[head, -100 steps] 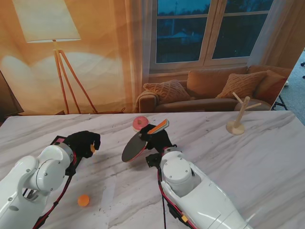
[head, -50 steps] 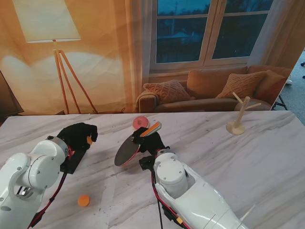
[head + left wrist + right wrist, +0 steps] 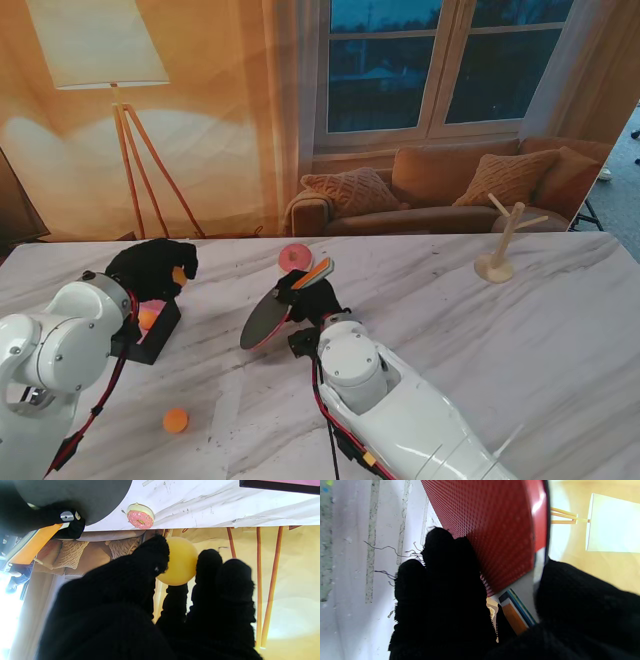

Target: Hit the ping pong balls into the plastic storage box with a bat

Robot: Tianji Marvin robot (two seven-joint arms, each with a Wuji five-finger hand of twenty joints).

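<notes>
White marbled table [image 3: 520, 330], living-room backdrop [image 3: 200, 130] behind. Left hand [image 3: 152, 268] pinches a ball [image 3: 178, 561] over the box [image 3: 160, 335] near the left edge. Right hand [image 3: 312, 298] grips the bat [image 3: 268, 318] mid-table.

red bat [image 3: 268, 318] tilted; orange ball [image 3: 148, 318] in black box [image 3: 160, 333]; another ball [image 3: 176, 420] on table

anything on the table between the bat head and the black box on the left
In the stand view, only bare marble lies between the bat and the storage box. The loose orange ball sits nearer to me, off that line.
</notes>
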